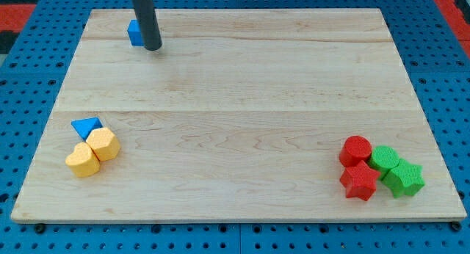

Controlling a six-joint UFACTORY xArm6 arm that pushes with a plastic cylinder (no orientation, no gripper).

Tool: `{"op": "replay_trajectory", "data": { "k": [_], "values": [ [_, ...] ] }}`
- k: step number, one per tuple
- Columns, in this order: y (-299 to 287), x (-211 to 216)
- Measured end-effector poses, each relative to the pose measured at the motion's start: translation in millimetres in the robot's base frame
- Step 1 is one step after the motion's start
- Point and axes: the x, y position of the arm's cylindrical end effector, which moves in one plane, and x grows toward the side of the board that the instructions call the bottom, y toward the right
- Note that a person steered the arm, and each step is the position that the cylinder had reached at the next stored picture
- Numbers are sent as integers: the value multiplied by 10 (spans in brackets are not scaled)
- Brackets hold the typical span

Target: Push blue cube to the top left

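The blue cube sits near the wooden board's top left, partly hidden behind the dark rod. My tip rests on the board just to the cube's right and a little below it, touching or nearly touching its right side.
A blue triangle and two yellow blocks cluster at the view's bottom left. A red cylinder, a red star, a green block and a green star cluster at the bottom right. The board's edge runs along the bottom.
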Motion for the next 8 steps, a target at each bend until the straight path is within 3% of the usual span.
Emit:
{"op": "replay_trajectory", "data": {
  "k": [4,6,8],
  "values": [
    [-325,-397],
    [148,-495],
    [117,-692]
  ]
}}
